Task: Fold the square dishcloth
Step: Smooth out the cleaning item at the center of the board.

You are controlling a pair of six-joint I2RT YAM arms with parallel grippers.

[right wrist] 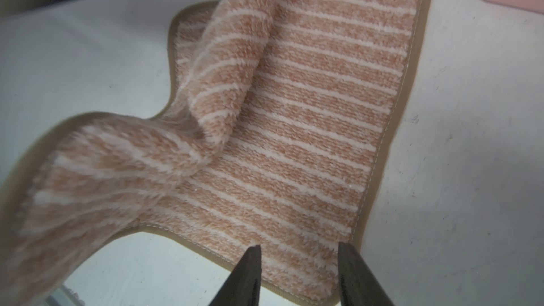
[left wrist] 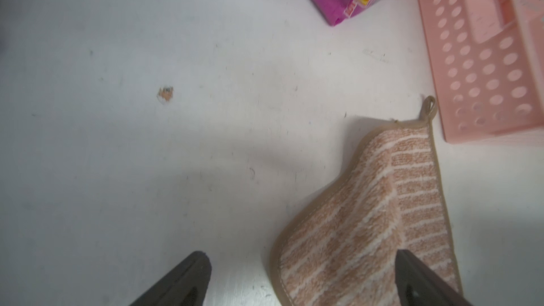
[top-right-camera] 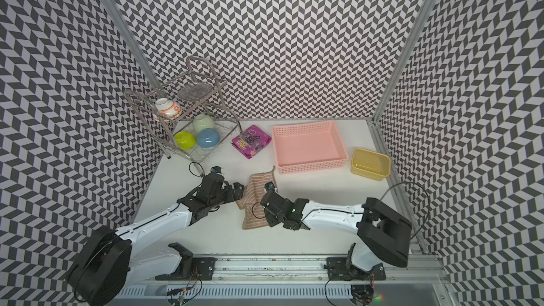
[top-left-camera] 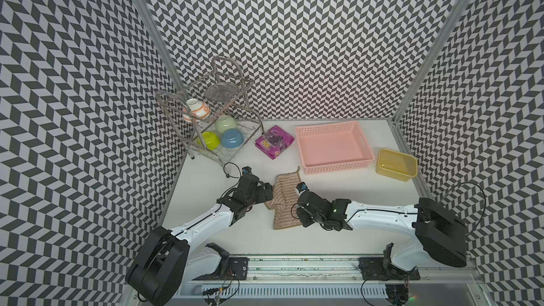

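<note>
The square dishcloth lies rumpled in the middle of the table, tan-brown with pale stripes, a ridge of fabric bunched up along its left side. Its corner loop points toward the pink basket. My left gripper is wide open at the cloth's left edge, one finger on bare table and one over the dishcloth. My right gripper is at the front right corner of the dishcloth, its fingers apart with the corner between them.
A pink perforated basket stands just behind the cloth, a yellow tub to its right. A purple packet lies behind and left. A wire dish rack with bowls fills the back left corner.
</note>
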